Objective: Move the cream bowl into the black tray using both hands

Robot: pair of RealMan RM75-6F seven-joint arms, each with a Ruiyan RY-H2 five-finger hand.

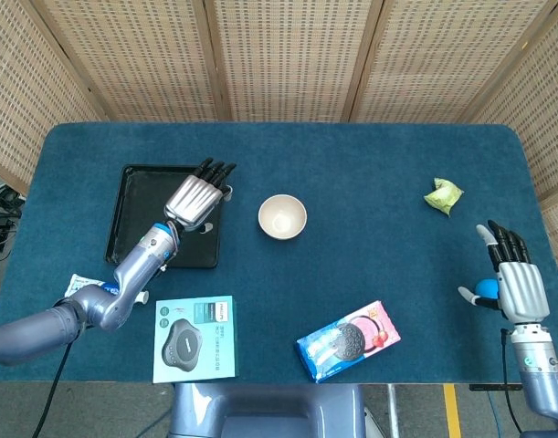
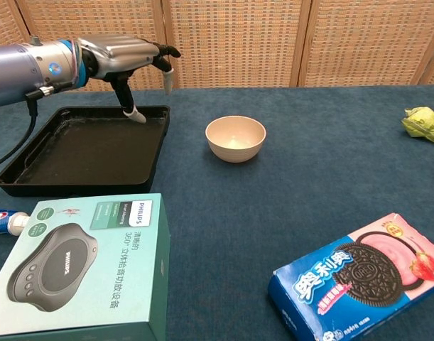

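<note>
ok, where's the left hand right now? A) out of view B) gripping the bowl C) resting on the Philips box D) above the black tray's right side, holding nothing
D: the left hand hangs open over the right part of the black tray, apart from the cream bowl.

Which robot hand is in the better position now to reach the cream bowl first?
The left robot hand. It hovers open over the black tray, just beside the cream bowl. The right robot hand is open too, but far off at the table's edge.
</note>
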